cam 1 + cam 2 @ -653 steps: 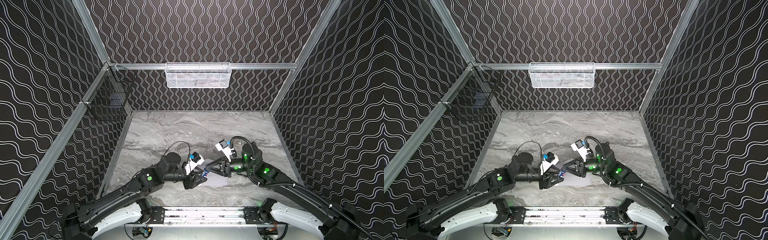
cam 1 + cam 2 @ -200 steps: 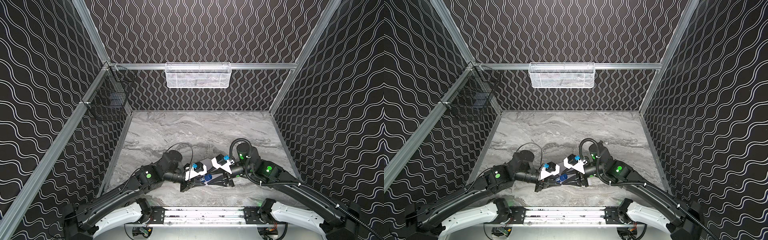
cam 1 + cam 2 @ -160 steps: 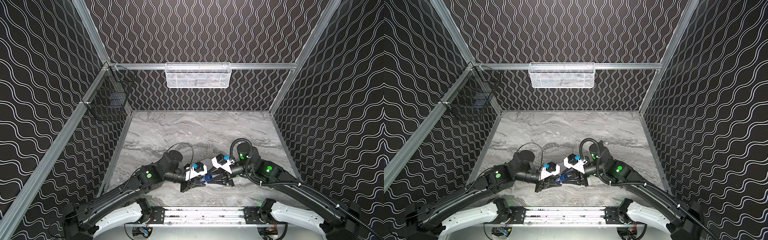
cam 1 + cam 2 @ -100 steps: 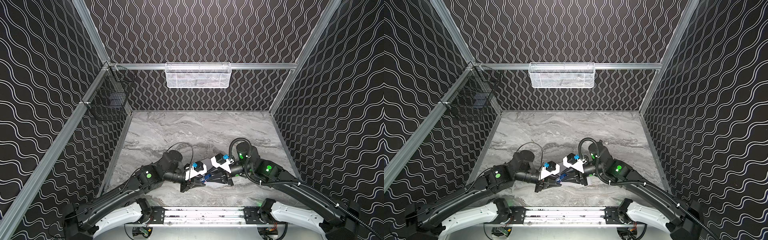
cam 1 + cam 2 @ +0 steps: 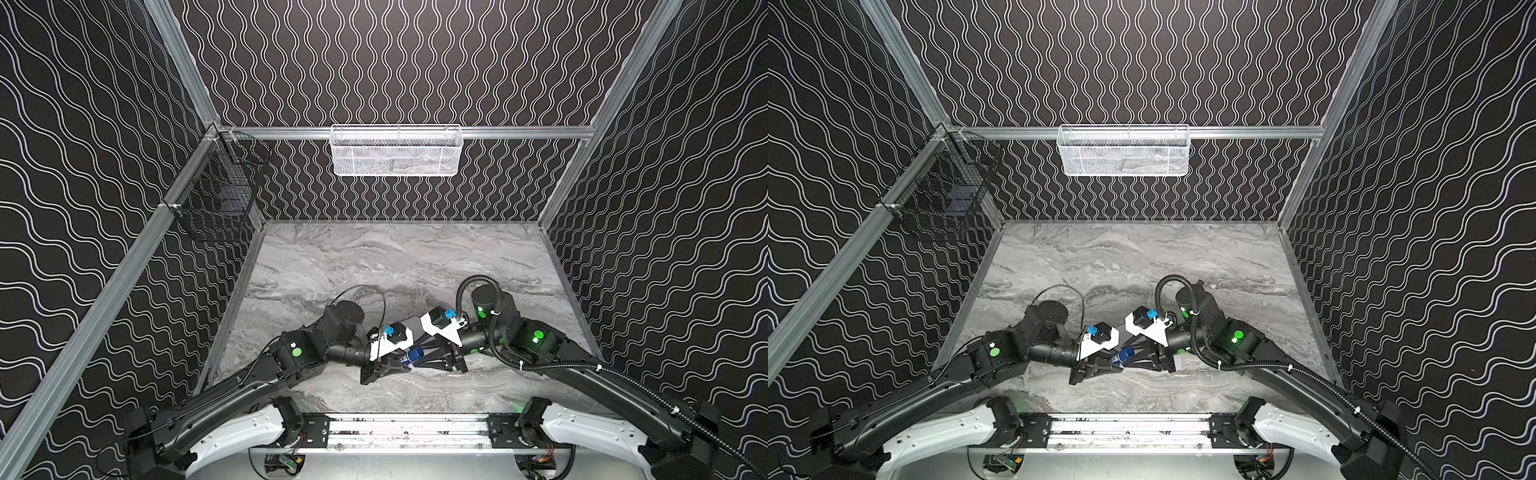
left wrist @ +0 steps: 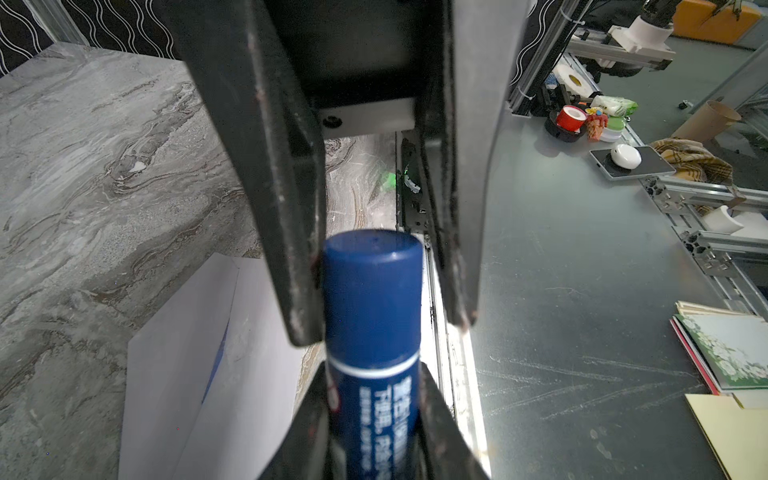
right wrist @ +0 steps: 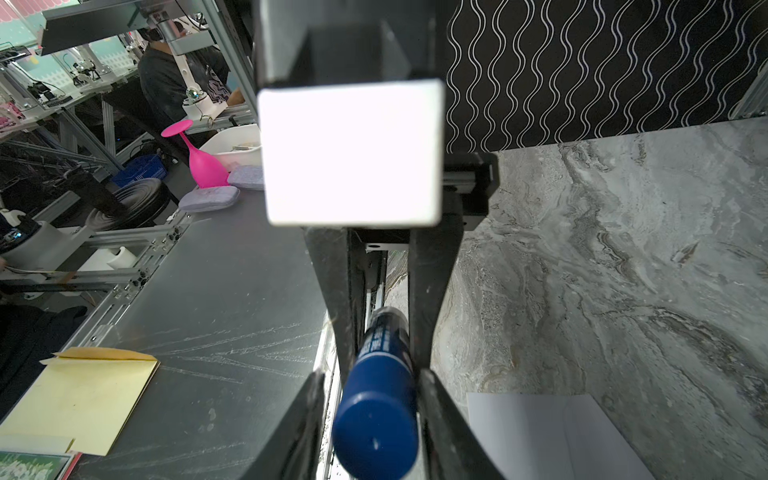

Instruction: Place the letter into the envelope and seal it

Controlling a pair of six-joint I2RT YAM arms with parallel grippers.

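A dark blue glue stick [image 5: 414, 356] [image 5: 1126, 354] lies level between my two grippers near the table's front middle. My left gripper [image 5: 404, 365] [image 6: 374, 374] is shut on its printed body [image 6: 374, 407]. My right gripper [image 5: 417, 360] [image 7: 370, 374] straddles the cap [image 7: 374, 432]. One of its fingers [image 6: 295, 266] touches the cap and the other stands a little off it. The pale lavender envelope [image 6: 195, 374] [image 7: 548, 436] lies flat on the marble beside them. A thin blue streak [image 6: 216, 357] shows on it. The letter is otherwise hidden.
A white mesh basket [image 5: 397, 151] hangs on the back wall and a black wire basket [image 5: 216, 199] on the left wall. The metal front rail [image 5: 407, 428] runs in front of the grippers. Patterned walls close three sides.
Since the earliest frames both grippers have come forward and down, meeting tip to tip at the glue stick. Over the last second the arms have barely shifted.
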